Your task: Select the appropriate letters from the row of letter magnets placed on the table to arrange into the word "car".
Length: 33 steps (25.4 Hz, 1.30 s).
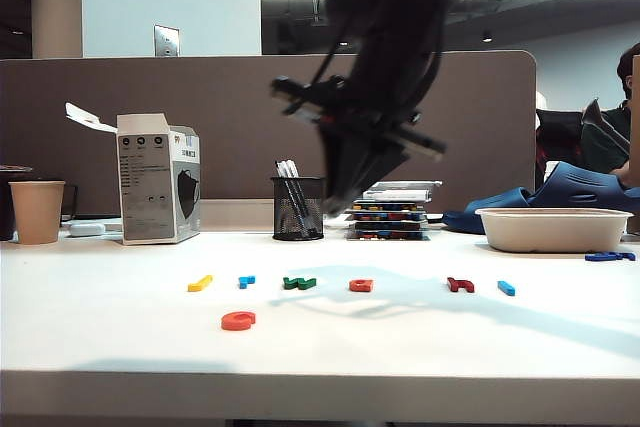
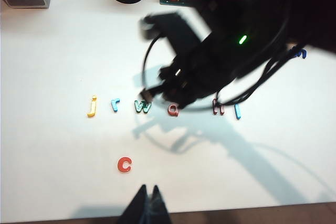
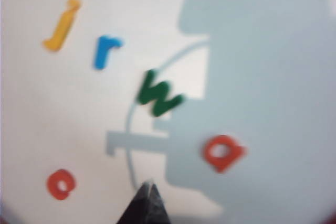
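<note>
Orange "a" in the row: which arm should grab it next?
Probably right. The right hand, shut and empty, hangs above the row beside the a. The left hand, also shut, hangs high above the front of the table.

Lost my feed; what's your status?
Right gripper shut, empty, above the row. Left gripper shut, high above table front. Orange c pulled forward; a, r unpicked.
</note>
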Available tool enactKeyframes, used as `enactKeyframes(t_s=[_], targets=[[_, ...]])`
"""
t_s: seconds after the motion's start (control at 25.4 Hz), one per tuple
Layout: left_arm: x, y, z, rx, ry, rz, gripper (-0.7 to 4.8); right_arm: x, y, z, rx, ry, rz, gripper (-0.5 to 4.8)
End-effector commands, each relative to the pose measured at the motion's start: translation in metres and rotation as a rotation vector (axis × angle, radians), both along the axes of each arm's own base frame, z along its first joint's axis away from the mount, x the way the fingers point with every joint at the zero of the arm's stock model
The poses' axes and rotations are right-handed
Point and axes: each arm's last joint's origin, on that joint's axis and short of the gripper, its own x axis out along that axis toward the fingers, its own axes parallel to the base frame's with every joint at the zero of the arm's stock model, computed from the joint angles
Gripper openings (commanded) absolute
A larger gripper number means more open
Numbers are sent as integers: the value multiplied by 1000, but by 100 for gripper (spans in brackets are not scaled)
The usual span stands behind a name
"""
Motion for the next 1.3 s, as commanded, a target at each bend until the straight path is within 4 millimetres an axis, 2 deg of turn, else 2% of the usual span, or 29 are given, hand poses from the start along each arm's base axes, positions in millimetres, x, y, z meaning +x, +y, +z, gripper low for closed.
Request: enactKeyframes(t_s=[0.04,0.24,0.43,0.94,1.3], targets=[[0,0,1,-8,-8,3,-5,9,-15,15,-28,-34,-45,-6],[0,0,1,-8,-8,3,-5,23,-35,26,-17,-53,-114,-6],[0,0,1,-8,-8,3,-5,25,-35,25,-16,-54,-118,-6],[0,0,1,-8,-8,3,-5,38,-24,-27,-8,115,-112,-6],[0,0,1,-8,-8,3,-5,39,-22,-36,18,161,-94,-6]])
